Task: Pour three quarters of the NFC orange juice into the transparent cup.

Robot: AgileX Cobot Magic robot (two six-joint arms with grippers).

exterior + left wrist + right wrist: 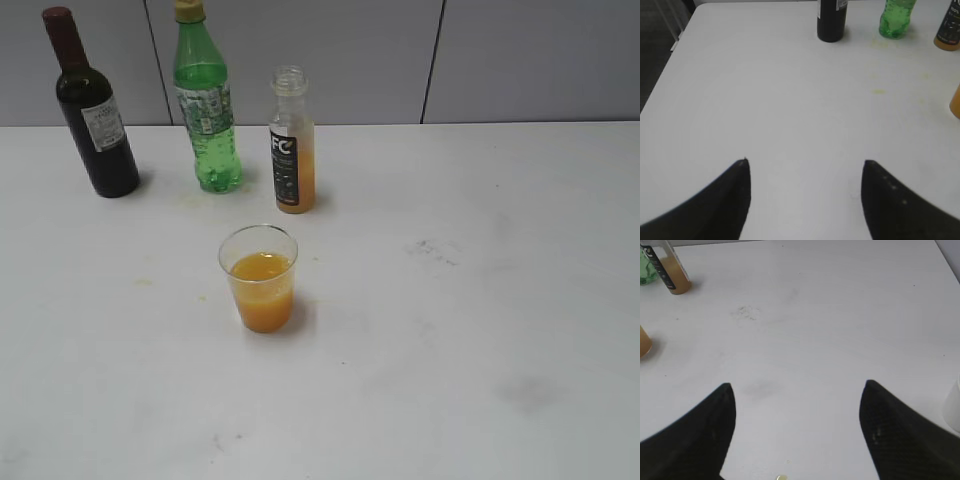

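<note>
The NFC orange juice bottle (291,145) stands upright and uncapped at the back of the white table, with juice left in its lower part. It also shows in the left wrist view (948,31) and the right wrist view (671,269). The transparent cup (261,277) stands in front of it, roughly half full of orange juice; its edge shows in the left wrist view (955,101) and the right wrist view (644,342). My left gripper (805,162) is open and empty over bare table. My right gripper (797,385) is open and empty. Neither gripper shows in the exterior view.
A dark wine bottle (90,110) and a green plastic bottle (207,105) stand left of the juice bottle at the back. A white object (953,405) sits at the right edge of the right wrist view. A small yellowish drop (782,478) lies near the right gripper.
</note>
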